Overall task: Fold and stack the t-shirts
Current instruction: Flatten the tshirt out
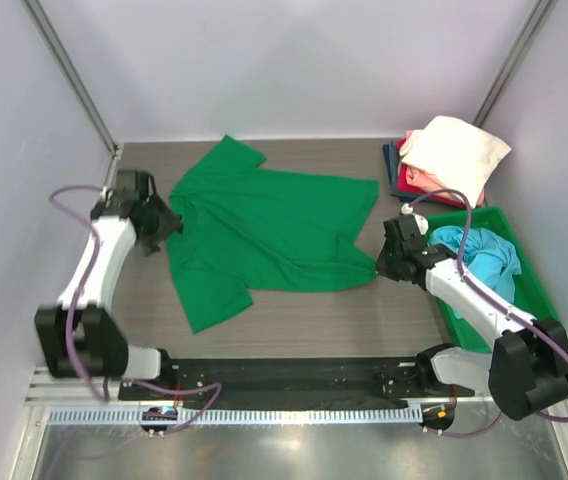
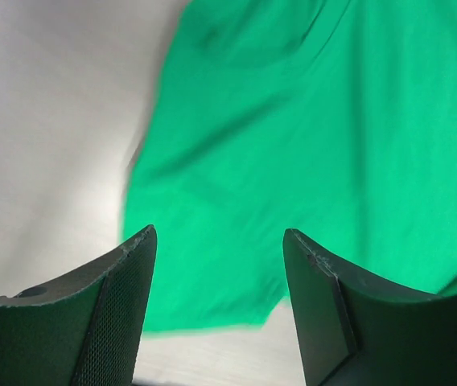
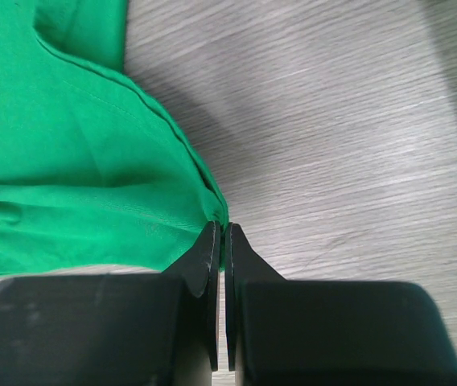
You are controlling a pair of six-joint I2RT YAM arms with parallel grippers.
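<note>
While my right claw pinches hem corner of green t-shirt, spread on desk left of bin, my left claw gapes empty; thin grip may slip, lone pull bunches cloth.

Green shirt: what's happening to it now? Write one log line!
green t-shirt: spread on table | left tool: open, at collar end | right tool: shut on hem corner | fold: not started
</note>
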